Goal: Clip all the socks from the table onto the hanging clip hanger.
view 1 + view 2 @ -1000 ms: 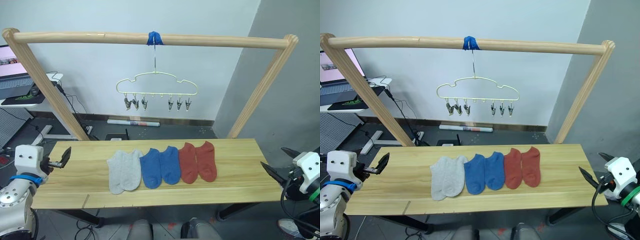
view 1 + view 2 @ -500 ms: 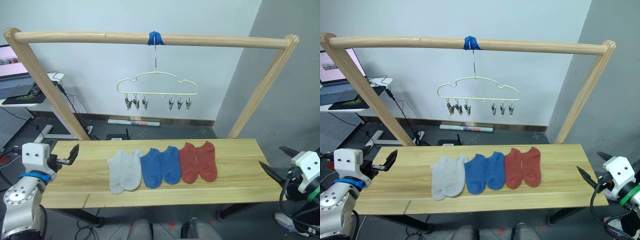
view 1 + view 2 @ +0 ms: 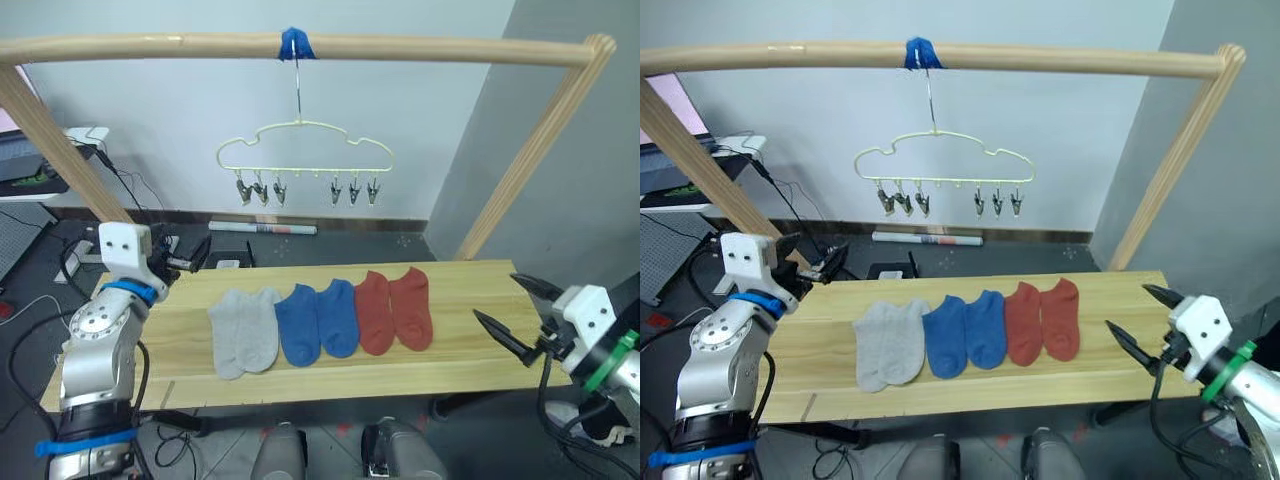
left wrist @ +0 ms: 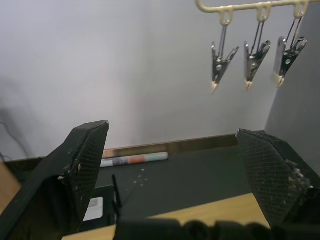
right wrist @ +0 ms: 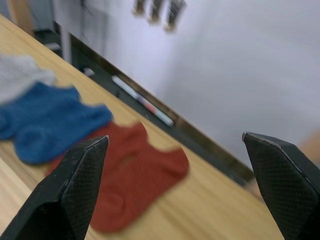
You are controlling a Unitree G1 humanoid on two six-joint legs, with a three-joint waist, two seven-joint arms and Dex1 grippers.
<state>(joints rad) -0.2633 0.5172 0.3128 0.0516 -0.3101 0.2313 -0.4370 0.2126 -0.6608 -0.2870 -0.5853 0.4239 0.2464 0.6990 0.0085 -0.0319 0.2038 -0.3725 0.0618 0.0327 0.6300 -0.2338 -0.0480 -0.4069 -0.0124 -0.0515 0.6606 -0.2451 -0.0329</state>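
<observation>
1. The socks (image 3: 320, 320) lie flat in a row in the middle of the worktop (image 3: 460, 350): grey on the left, blue in the middle, red on the right.
2. The hanger (image 3: 305, 155) hangs at the top middle of the frame, from a wooden rail (image 3: 420, 47). Its clips (image 3: 258, 190) are all empty.
3. So no sock is clipped up yet. All of them are left to do.
4. The left gripper (image 3: 196, 262) is at the left edge, over the back of the worktop. Its fingers are apart and hold nothing.
5. The right gripper (image 3: 512, 315) is at the right end of the worktop, near the red socks. Its fingers are apart and empty too.
</observation>
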